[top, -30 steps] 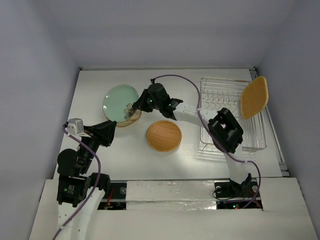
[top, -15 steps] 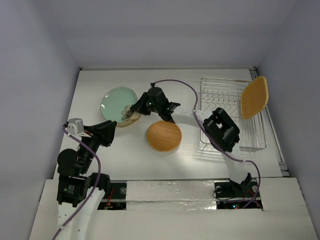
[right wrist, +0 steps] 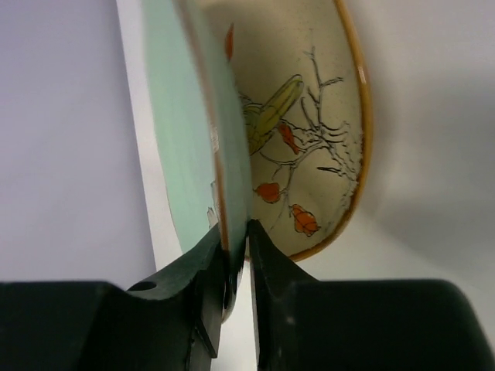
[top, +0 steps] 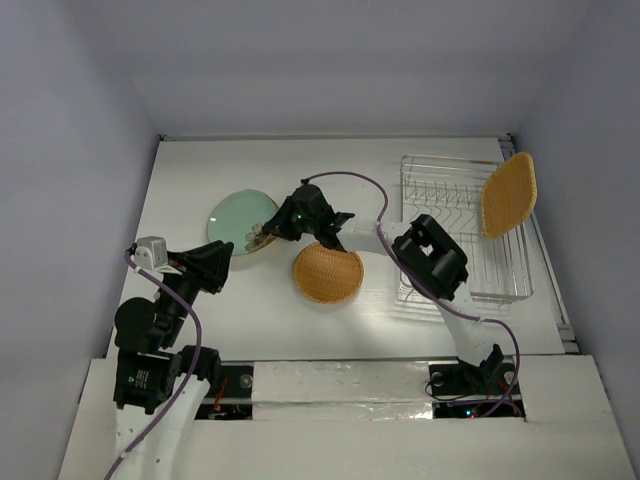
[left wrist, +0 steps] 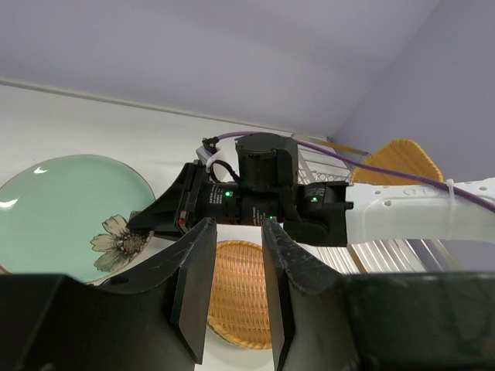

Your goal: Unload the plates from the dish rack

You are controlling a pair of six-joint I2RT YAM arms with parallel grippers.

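My right gripper [top: 263, 232] is shut on the right rim of the mint-green plate [top: 240, 216], holding it tilted over the cream floral plate [top: 265, 244] at the table's left. In the right wrist view the fingers [right wrist: 236, 239] pinch the mint rim [right wrist: 182, 147], and the cream plate [right wrist: 309, 116] lies just behind it. The orange woven plate [top: 328, 272] lies flat at mid-table. The orange-tan rounded-square plate [top: 508, 193] leans at the right end of the dish rack [top: 455, 190]. My left gripper [top: 215, 262] is open and empty near the left front; its wrist view shows the woven plate [left wrist: 232, 270] between its fingers.
The right arm's forearm [top: 380, 235] stretches from the rack side across to the mint plate, passing just behind the woven plate. White walls enclose the table at the back and both sides. The left arm's base [top: 150, 340] sits at the near left.
My right gripper has drawn slightly left and nearer with the mint-green plate, lowering it over the cream plate. The left arm has not moved.
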